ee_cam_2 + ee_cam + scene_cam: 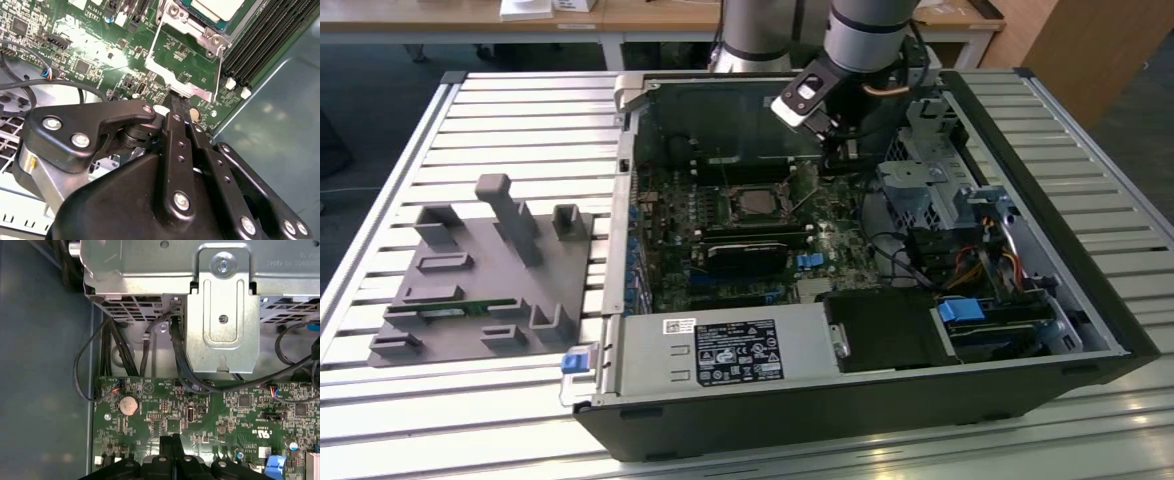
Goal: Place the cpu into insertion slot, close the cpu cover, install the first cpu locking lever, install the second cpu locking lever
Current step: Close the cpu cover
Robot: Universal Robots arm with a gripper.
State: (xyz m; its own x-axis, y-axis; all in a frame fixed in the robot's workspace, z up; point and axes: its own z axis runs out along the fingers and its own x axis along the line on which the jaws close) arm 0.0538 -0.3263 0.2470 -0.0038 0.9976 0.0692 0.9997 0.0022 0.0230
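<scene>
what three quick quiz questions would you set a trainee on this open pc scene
1. True or false: the small flat silver-topped square cpu sits in the metal-rimmed square insertion slot.
2. The thin silvery square-framed cpu cover is: A) shut over the chip; B) swung open; C) removed from the board.
3. Fill in: the black hand, fingers shut, is nearest the cpu ___.
Key: 1 true; 2 B; 3 cover.
</scene>
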